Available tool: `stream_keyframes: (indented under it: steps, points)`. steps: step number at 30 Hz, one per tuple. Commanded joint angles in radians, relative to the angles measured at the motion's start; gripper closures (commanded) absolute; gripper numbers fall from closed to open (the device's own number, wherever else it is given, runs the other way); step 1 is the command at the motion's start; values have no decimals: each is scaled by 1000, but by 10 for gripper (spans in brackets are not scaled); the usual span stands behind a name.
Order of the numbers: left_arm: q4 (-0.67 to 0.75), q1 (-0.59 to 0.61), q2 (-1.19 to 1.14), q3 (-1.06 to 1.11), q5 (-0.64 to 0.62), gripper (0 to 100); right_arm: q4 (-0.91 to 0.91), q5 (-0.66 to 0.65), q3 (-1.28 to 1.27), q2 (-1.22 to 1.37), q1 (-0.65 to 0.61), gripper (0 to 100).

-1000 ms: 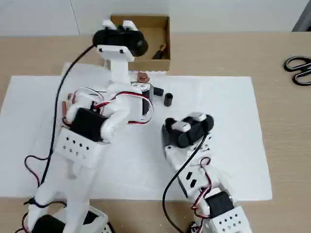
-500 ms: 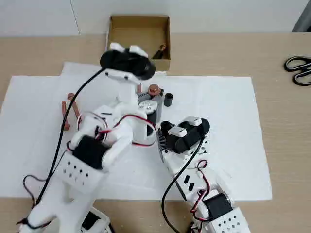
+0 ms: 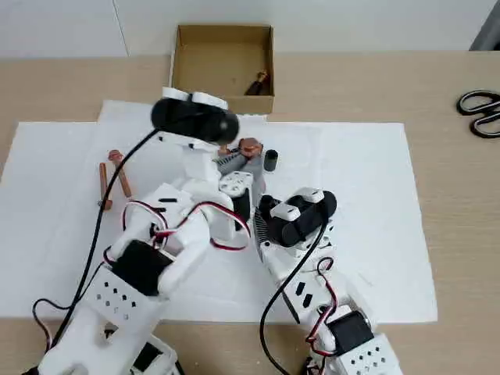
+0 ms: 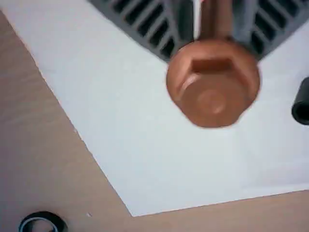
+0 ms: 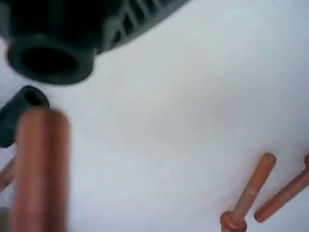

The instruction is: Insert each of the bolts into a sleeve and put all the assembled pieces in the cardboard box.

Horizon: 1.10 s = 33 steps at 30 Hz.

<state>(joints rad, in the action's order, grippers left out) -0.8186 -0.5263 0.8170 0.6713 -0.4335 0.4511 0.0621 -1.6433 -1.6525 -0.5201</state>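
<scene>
Left gripper point(image 4: 212, 19) clenches a copper bolt point(image 4: 212, 87), near the black sleeve point(image 5: 50, 58) grasped by the right gripper point(image 5: 53, 34); they look not yet joined. One finished piece point(image 3: 258, 81) lies in the cardboard box point(image 3: 183, 62). Loose bolts point(image 3: 116, 173) and a spare sleeve point(image 3: 271, 160) lie on the paper point(image 3: 367, 203).
</scene>
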Motion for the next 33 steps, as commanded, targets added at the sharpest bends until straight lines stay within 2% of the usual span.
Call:
stream_keyframes:
  steps: [1,11,19,29,33]
  points:
    - [-5,-18,31,-7,-6,994,-24,8,5,-18,-4,995]
    - [-28,-15,29,-28,-2,994,-24,8,5,-18,-4,995]
    - [-221,40,-169,-305,-5,994,-24,8,5,-18,-4,995]
    - [-215,37,-199,-335,-6,994,-24,8,5,-18,-5,995]
    - [-229,28,-199,-335,-6,995,-24,5,8,-18,-56,995]
